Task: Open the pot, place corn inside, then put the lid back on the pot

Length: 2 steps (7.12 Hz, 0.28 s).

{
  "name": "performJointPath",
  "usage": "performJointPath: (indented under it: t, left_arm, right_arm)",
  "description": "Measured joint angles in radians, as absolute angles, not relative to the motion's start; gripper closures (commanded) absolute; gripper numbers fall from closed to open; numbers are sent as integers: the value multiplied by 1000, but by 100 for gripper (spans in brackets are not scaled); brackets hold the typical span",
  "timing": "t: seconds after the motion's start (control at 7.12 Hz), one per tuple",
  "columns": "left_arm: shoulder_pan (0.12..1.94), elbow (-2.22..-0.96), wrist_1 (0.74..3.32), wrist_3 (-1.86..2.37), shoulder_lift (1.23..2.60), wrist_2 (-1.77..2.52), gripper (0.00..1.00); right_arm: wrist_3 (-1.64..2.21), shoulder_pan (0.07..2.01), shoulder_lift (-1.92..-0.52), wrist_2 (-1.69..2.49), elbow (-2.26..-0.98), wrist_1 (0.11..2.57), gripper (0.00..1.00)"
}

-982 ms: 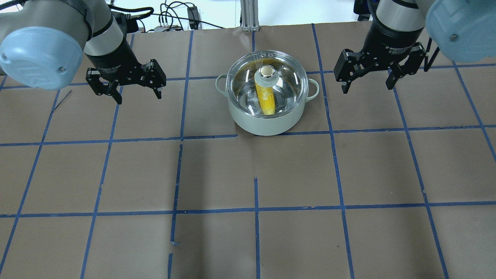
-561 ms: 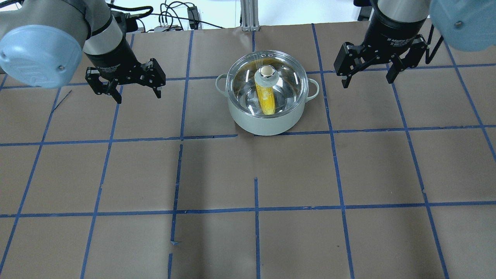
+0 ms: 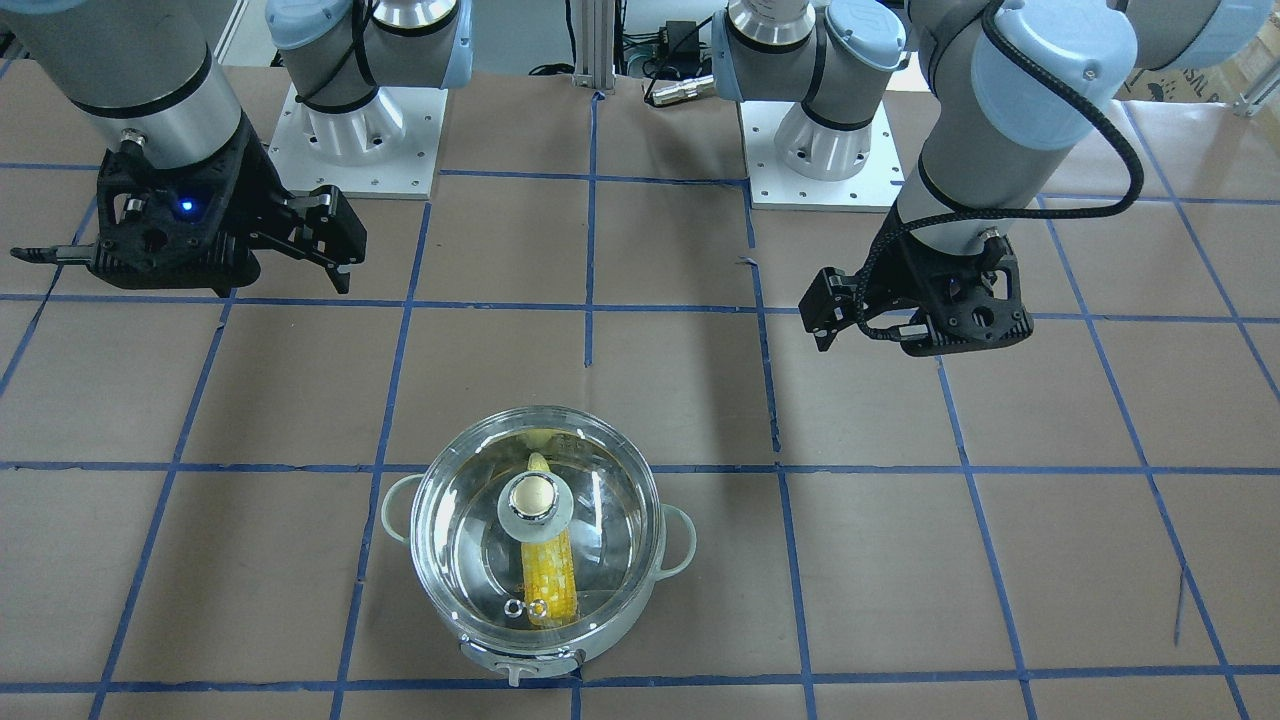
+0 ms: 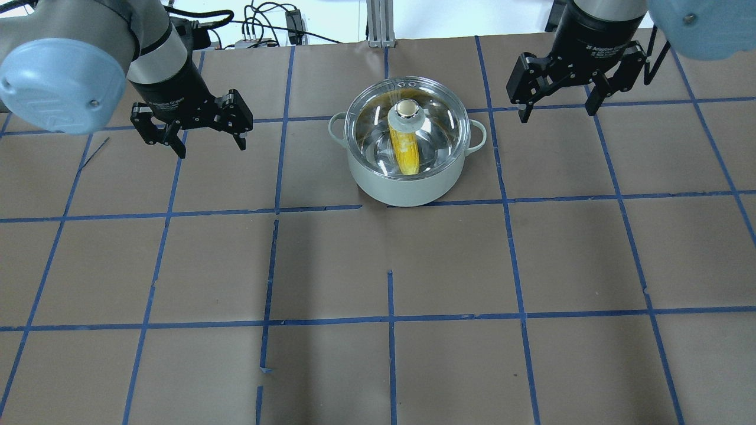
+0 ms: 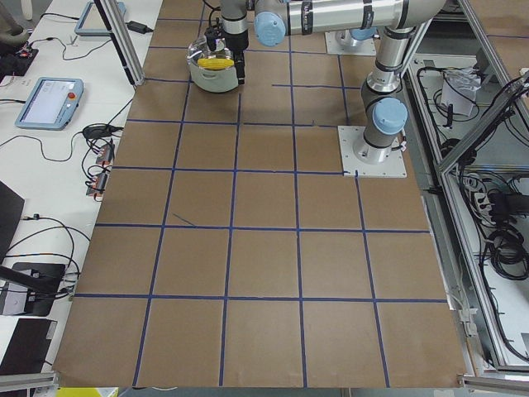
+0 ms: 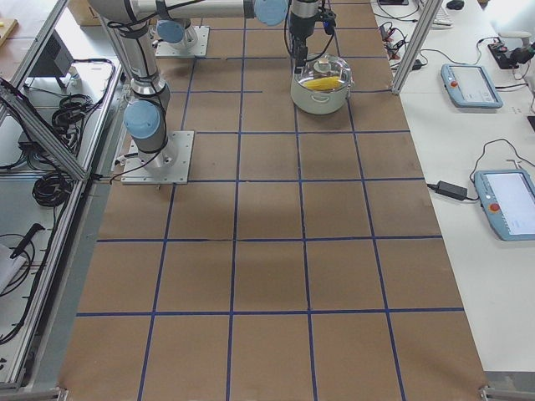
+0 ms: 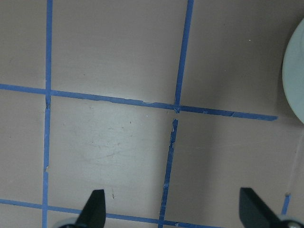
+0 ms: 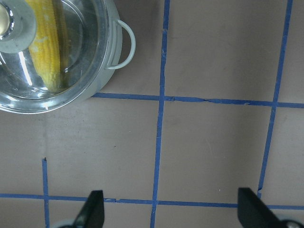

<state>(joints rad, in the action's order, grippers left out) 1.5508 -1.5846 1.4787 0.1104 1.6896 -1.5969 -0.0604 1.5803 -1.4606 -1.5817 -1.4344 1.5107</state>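
Observation:
The pale pot point(image 4: 407, 184) stands at the table's far middle, with the clear glass lid point(image 4: 440, 133) seated on it and the knob point(image 4: 405, 110) at its centre. The yellow corn point(image 4: 406, 154) lies inside, seen through the glass; it also shows in the front view point(image 3: 551, 577). My left gripper point(image 4: 211, 147) is open and empty, hanging left of the pot. My right gripper point(image 4: 556, 115) is open and empty, to the right of and behind the pot. The right wrist view shows the pot's wall point(image 8: 102, 80), the lid point(image 8: 80, 47) and the corn point(image 8: 45, 47) at upper left, apart from the open fingers.
Brown paper with a blue tape grid covers the table point(image 4: 390, 265). The pot's edge point(image 7: 295, 71) shows at the right of the left wrist view. The arm bases point(image 3: 355, 135) stand on white plates at the robot's side. Cables point(image 4: 266, 26) lie beyond the far edge.
My right gripper has moved away from the pot toward the table's far edge, still open. The left gripper, pot, lid and corn have not moved.

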Motion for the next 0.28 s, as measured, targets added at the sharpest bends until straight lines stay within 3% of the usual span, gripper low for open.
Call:
performJointPath:
  t: [0.28]
  left_arm:
    - [1551,-1585,1479,110,1692,-1597,0]
  right_arm:
    - [-61,1584,-1447,-1583,-1420,1508,0]
